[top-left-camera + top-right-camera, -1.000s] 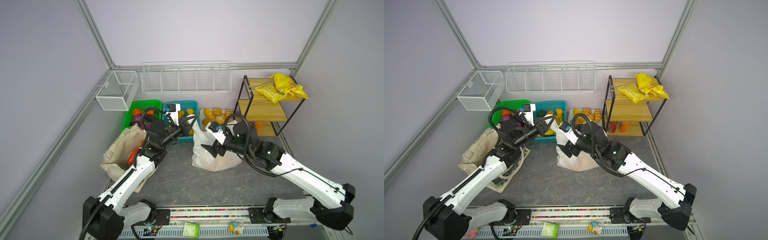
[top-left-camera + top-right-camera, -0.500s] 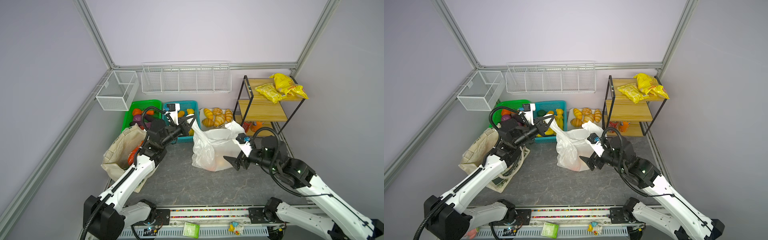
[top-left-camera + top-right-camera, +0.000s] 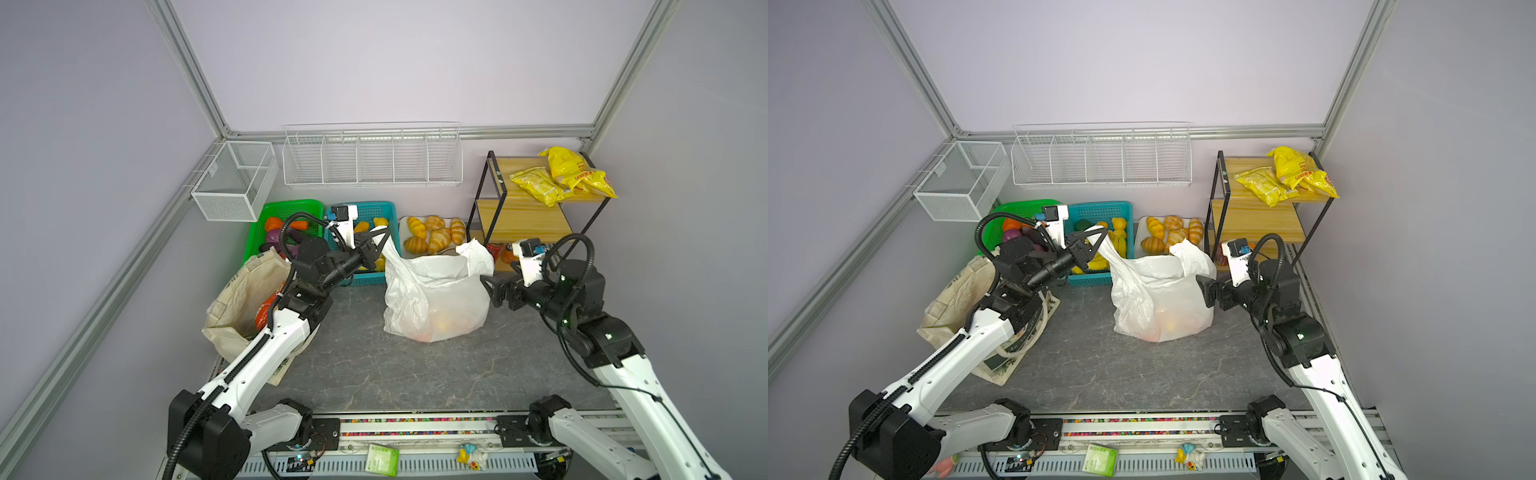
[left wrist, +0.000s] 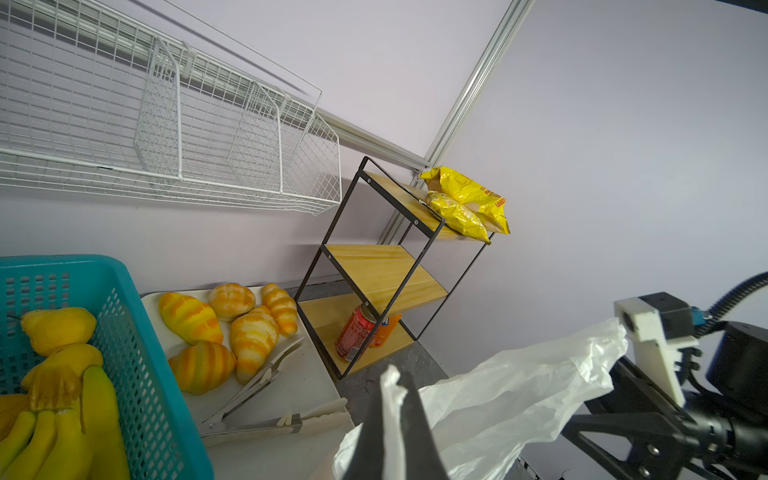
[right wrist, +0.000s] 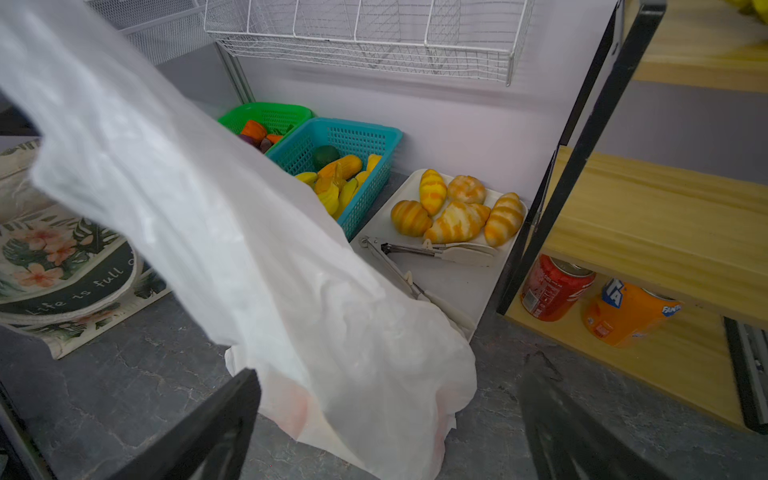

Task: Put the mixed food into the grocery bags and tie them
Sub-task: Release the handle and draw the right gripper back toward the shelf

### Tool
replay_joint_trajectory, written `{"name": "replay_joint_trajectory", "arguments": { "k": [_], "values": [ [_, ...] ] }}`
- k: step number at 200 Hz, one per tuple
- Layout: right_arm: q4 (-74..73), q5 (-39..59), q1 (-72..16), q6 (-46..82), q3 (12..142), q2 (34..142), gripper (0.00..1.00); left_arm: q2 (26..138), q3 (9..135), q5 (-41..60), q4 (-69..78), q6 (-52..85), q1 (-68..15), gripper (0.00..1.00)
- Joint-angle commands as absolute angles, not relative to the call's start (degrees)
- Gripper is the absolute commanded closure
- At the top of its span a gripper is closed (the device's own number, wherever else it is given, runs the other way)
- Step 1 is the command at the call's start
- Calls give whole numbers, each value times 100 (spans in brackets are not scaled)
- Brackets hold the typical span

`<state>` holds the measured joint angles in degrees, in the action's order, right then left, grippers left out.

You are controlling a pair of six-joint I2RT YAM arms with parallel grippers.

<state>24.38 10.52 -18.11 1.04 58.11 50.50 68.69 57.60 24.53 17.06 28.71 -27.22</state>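
In both top views the left gripper (image 3: pixel 381 239) is clamped on a handle of the white plastic bag (image 3: pixel 436 299) mid-table and the right gripper (image 3: pixel 488 291) gapes just right of it; the left wrist view shows that clamp, the right wrist view spread jaws.

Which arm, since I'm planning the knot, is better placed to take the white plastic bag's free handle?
Right, probably: the right gripper is open beside the free handle of the plastic bag; the left gripper is shut on the other handle, holding it up.
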Motion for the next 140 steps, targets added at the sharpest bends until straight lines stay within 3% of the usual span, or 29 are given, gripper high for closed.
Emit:
{"name": "replay_joint_trajectory", "arguments": {
  "k": [1,15,31,67,81,100,123,140],
  "values": [
    [1449,1936,-1761,156,5695,5390,2,6880,5742,2590,1925,2985,-2674,100],
    [1185,2120,-1746,-1,5720,5675,13,6886,5746,2619,1942,2997,-2677,100],
    [935,2193,-1691,-67,5718,5921,38,6886,5714,2594,1966,2974,-2666,100],
    [491,2383,-1537,256,5463,6176,67,6723,5552,2383,2075,2855,-2605,97],
    [370,2302,-1531,355,5345,6171,72,6599,5470,2215,2152,2742,-2604,85],
    [336,2186,-1531,523,5274,6157,75,6391,5378,1778,2129,2622,-2602,58],
    [461,2114,-1535,700,5281,6154,76,5940,5190,882,2013,2367,-2605,43],
    [526,2085,-1538,743,5266,6128,77,5630,5112,701,2024,2170,-2615,40]
  ]
}}
